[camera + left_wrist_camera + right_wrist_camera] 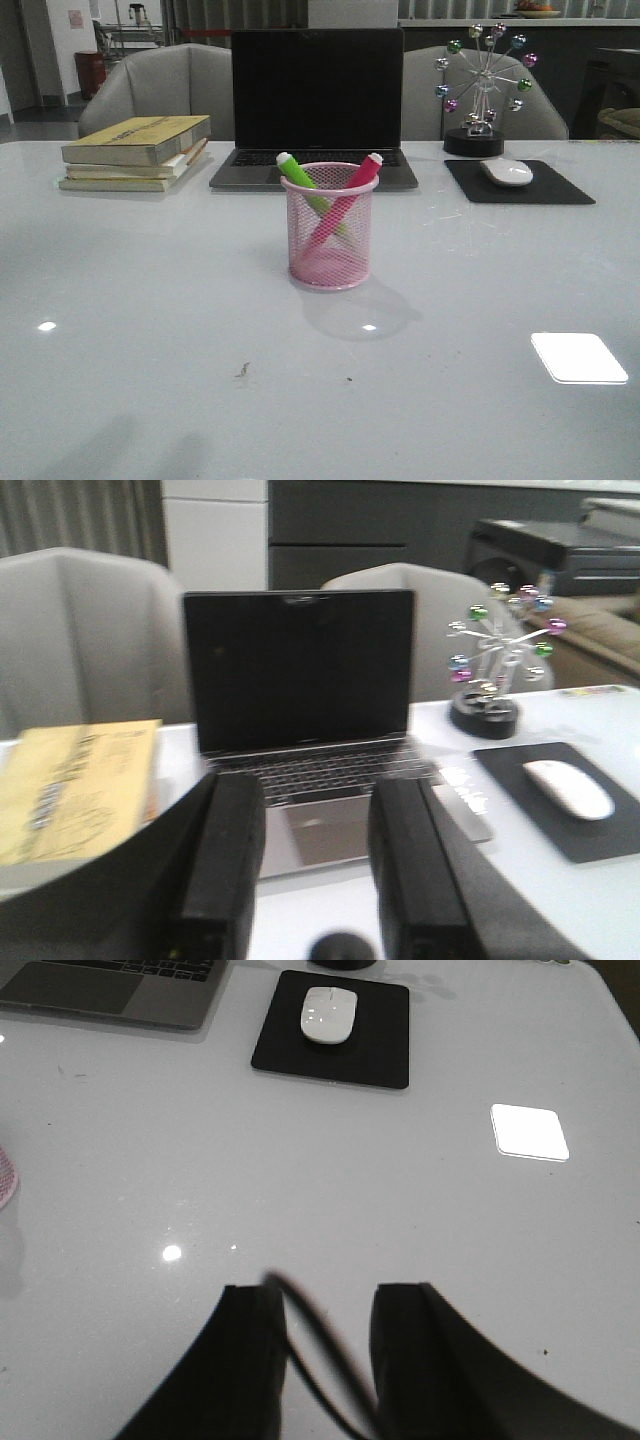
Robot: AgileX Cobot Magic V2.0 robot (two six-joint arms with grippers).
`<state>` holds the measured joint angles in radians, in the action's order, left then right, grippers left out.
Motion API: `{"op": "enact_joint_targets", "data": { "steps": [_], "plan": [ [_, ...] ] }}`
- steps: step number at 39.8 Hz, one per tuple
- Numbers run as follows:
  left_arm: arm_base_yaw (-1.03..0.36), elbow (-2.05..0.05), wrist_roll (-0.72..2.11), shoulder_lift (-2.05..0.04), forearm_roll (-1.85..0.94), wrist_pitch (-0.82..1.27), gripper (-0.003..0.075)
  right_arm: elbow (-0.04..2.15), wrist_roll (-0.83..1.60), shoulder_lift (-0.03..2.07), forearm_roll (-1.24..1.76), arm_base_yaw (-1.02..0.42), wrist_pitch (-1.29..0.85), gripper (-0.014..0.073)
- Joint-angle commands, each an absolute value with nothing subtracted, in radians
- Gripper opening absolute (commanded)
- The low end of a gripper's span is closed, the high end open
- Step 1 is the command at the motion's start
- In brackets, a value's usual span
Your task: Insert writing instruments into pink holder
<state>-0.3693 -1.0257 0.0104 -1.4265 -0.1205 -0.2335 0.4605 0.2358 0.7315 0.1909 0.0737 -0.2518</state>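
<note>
The pink mesh cup [329,240] stands mid-table in front of the laptop [316,105], with the green marker [301,180] and pink marker [352,188] crossed inside, caps above its rim. Both the left gripper [318,865] and right gripper [325,1345] look parted and empty, though the left's view is blurred.

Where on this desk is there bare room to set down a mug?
Bare table lies in front of the pink cup and to either side of it. The back edge is crowded: books, laptop, mouse pad with mouse, wheel toy.
</note>
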Motion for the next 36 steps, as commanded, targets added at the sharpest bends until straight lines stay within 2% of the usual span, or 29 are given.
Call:
{"op": "enact_joint_targets", "data": {
  "steps": [1, 6, 18, 36],
  "plan": [
    [-0.304, -1.050, 0.015, -1.319, -0.105, -0.173, 0.0344, 0.490, 0.245, 0.724, 0.185, 0.078, -0.173, 0.0352],
    [-0.221, -1.032, 0.015, -1.224, -0.063, -0.056, 0.0344, 0.490, 0.245, 0.724, 0.185, 0.078, -0.173, 0.0352],
    [-0.055, -0.842, 0.015, -0.979, -0.064, -0.032, 0.0344, 0.490, 0.245, 0.724, 0.185, 0.078, -0.173, 0.0352],
    [-0.031, -0.517, 0.013, -0.702, -0.129, 0.071, 0.0344, 0.490, 0.245, 0.724, 0.185, 0.078, -0.173, 0.0352]
  ]
}}
